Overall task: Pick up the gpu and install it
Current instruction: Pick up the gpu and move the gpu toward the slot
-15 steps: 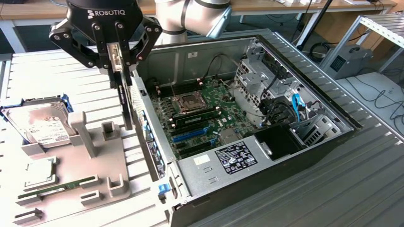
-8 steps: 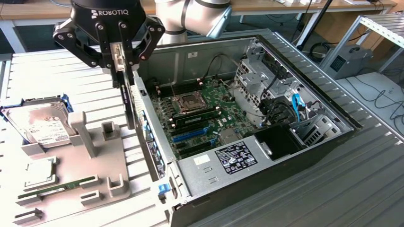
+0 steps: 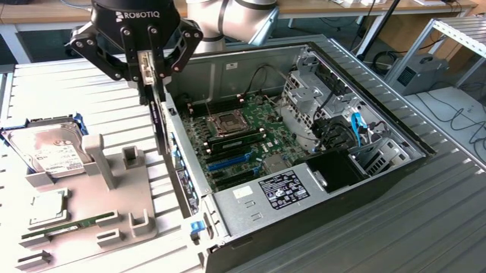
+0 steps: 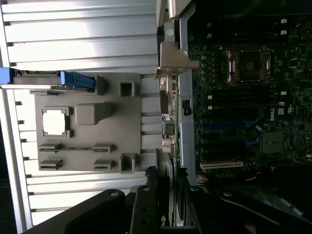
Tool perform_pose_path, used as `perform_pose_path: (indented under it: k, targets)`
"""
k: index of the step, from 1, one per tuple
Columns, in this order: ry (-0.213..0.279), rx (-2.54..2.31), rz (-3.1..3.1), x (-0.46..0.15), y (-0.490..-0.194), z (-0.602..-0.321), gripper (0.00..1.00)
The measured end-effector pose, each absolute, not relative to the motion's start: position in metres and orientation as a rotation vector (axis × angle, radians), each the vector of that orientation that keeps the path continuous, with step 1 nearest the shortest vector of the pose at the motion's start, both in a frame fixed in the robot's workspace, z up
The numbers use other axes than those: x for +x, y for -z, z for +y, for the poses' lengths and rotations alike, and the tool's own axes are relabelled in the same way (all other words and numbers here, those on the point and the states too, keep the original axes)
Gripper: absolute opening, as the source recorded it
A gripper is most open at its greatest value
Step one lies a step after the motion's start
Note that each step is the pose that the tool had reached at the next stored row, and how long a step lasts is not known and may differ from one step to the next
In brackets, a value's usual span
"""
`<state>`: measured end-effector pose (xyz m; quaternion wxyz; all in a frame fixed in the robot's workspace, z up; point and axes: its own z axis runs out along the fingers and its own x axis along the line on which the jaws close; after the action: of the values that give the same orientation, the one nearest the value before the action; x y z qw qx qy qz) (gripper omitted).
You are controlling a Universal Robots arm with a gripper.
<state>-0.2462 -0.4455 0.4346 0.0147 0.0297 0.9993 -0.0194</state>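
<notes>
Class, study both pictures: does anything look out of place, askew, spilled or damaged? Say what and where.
Nothing looks spilled or damaged. One part is out of place: the gpu hangs on edge from the gripper, near the open case's side wall, not seated in any slot of the motherboard.

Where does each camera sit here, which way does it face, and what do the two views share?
Exterior view: off the arm, raised, looking down at an angle into the open computer case and onto the grey fixture beside it; the arm and the gripper show, gripping the gpu.
Wrist view: on the wrist, looking down along the fingers and the edge-on gpu toward the grey fixture and motherboard.
Shared: gripper, gpu, grey fixture, motherboard.
</notes>
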Motion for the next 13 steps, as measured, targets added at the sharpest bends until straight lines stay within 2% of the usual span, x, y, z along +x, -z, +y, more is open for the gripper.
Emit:
perform_pose_path:
  k: [13]
  targets:
    - [0.061,0.092,3.11,-0.2382,-0.4346,-0.4455,0.26]
